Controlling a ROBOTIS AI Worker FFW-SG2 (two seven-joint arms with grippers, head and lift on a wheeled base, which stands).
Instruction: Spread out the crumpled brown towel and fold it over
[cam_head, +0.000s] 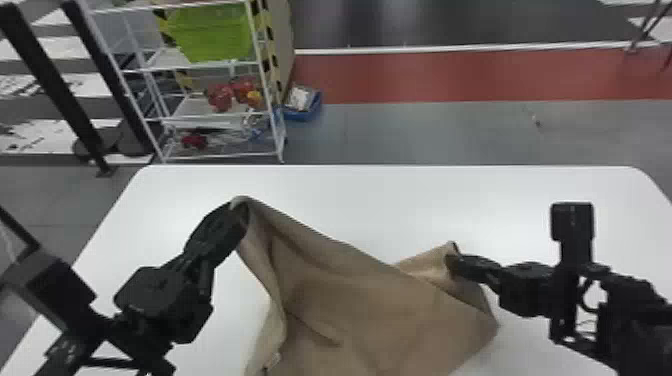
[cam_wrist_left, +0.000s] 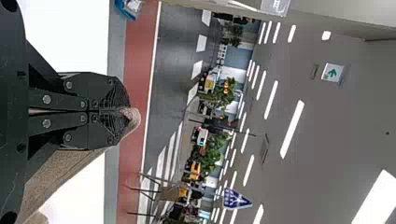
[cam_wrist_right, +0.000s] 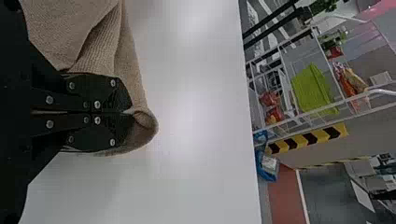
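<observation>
My left gripper (cam_head: 240, 214) and right gripper (cam_head: 451, 264) clamp the towel (cam_head: 360, 305) over a white table (cam_head: 500, 205).
Beyond it, a rack (cam_head: 200, 117); left wrist view, ceiling lights (cam_wrist_left: 292, 129).

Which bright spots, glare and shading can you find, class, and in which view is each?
Head view: dark shading in the folds of the towel; left wrist view: ceiling lights glowing as white strips, the table washed out to plain white; right wrist view: soft glare on the table, greyer shade near the towel.

White rack (cam_head: 200, 117) — green bin (cam_head: 210, 35) (aboard)
</observation>
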